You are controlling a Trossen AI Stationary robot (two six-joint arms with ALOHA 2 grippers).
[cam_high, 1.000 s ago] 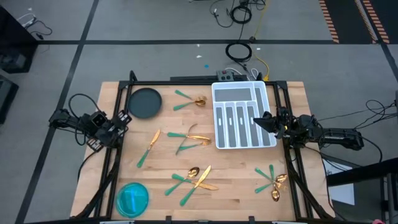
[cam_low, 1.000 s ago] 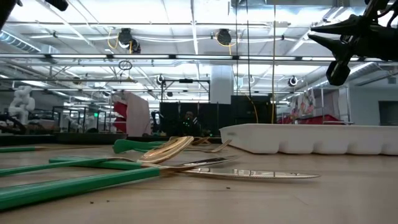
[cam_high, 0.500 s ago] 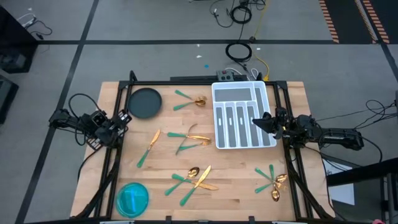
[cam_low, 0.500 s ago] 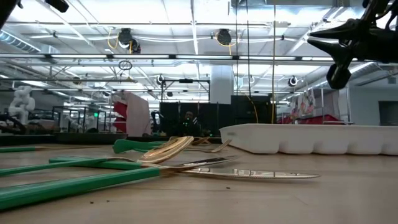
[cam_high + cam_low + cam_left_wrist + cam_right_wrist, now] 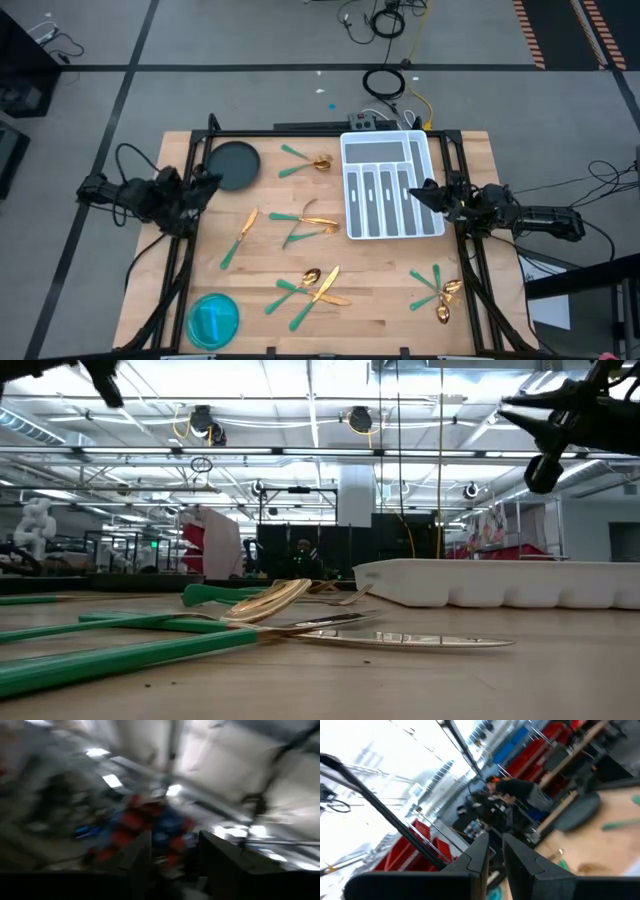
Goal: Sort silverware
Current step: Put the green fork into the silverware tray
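Note:
The silverware, with gold heads and teal-green handles, lies flat on the wooden table in several groups: a pair (image 5: 305,161) at the far side, a knife (image 5: 238,238), forks (image 5: 305,222), a near cluster (image 5: 311,285) and a near-right cluster (image 5: 438,290). The near cluster also shows in the low view (image 5: 270,600). My left gripper (image 5: 205,183) hovers open and empty above the table's left edge, beside a dark plate. My right gripper (image 5: 418,190) hovers shut and empty above the right side of the white divided tray (image 5: 385,150).
A dark round plate (image 5: 233,165) sits at the far left and a blue bowl (image 5: 213,318) at the near left corner. The white tray (image 5: 500,582) stands at the far right. Bare wood lies between the silverware groups.
My left gripper has swung up and a little toward the table's right, nearer the dark plate; it now shows at the top left of the low view. My right gripper has kept almost still. The silverware has not moved.

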